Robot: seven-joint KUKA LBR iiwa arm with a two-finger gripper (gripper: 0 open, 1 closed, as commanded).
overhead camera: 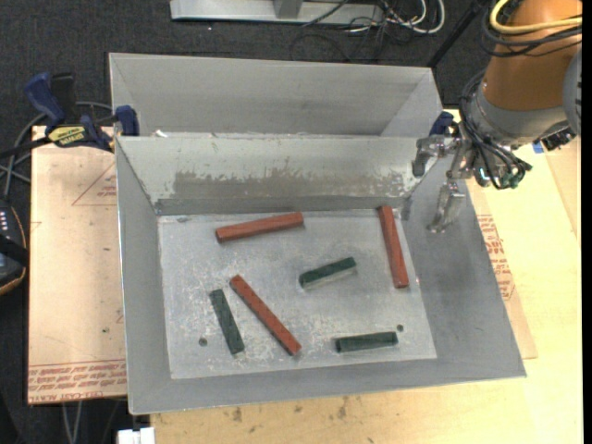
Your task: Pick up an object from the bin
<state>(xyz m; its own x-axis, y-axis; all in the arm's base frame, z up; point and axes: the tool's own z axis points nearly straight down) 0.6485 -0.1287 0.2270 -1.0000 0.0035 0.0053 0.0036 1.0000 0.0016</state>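
gripper (435, 191) above bin wall (462, 280), beside red bar (395, 246)

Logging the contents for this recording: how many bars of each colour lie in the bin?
Red bars: 3
Green bars: 3
Total: 6
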